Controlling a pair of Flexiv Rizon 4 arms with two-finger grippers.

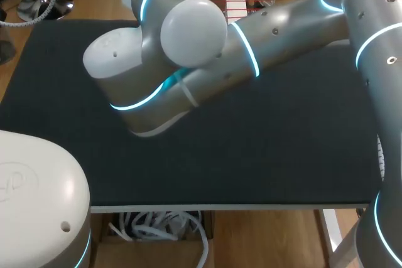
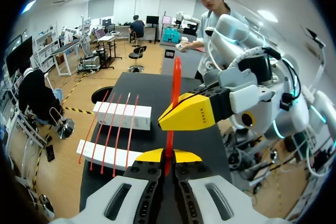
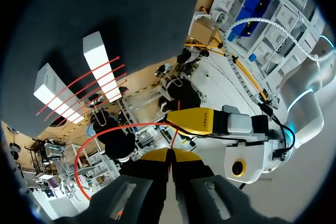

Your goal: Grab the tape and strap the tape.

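Starting with the head view, entry one: the table (image 1: 282, 155), with the right arm (image 1: 295, 23) lying across it from the right and the left arm (image 1: 38, 186) at its near left corner. What they carry is hidden beneath them, and you see only the white blocks (image 1: 236, 5), crossed by red lines, at the far edge. Left wrist view, entry two: the red tape (image 2: 176, 87), a narrow strip standing upright out of the left gripper (image 2: 168, 156), whose yellow tips are pressed together on it. Just ahead, the right gripper (image 2: 176, 116) pinches the same strip, and the blocks lie on the table beyond, well apart from both. Right wrist view, entry three: the tape comes out of the right gripper's closed tips, meets the left gripper just ahead, then bows out beside them in a slack loop off the table. Handling, by judgement: light, thin, limp and probably smooth, so expect it to sag and twist. Take it on its flat faces, close to the working end, and keep it gently taut.
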